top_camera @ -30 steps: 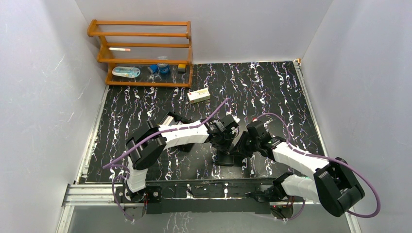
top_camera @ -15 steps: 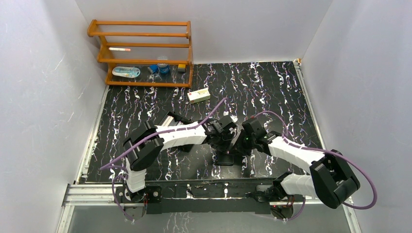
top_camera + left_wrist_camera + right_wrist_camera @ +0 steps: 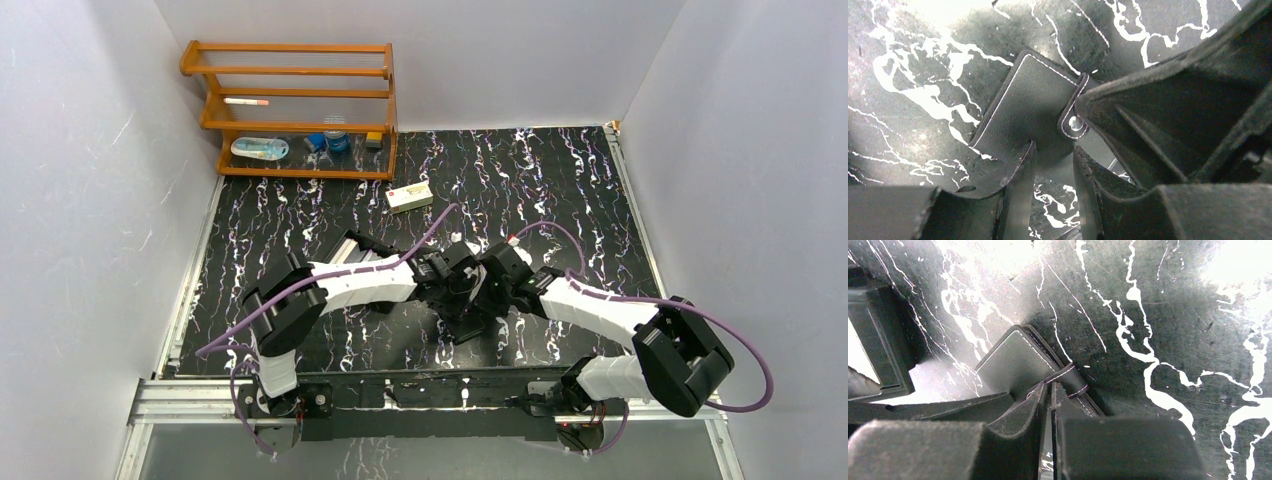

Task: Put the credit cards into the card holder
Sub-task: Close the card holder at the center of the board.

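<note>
**Jaws of both arms meet at a folded black card holder**

Jaws of the right gripper (image 3: 1047, 390) are drawn almost together, only a thin slit between them. Their tips sit right at the card holder's snap tab (image 3: 1075, 122). Whether they actually pinch the tab or the flap under it cannot be told. The left gripper (image 3: 1053, 150) has its jaws released and standing apart, with the marbled tabletop visible in the gap. One of its fingertips (image 3: 1024, 159) lies against the near edge of the card holder.

The card holder (image 3: 1028, 105) is a small flat black wallet with white stitching round its edge. It is folded, and the tab with its metal stud wraps over one side. It lies near the middle of the table (image 3: 560, 180), a little toward the arms' bases, directly under the two wrists.

The two arms reach in from the left and the right, and their grippers crowd together over the card holder.

Farther back, well apart from the arms, a small cream carton (image 3: 410, 196) lies on the black, white-veined surface. Behind it, in the far left corner, stands a wooden rack (image 3: 290, 110) with a few small items on its shelves.
</note>
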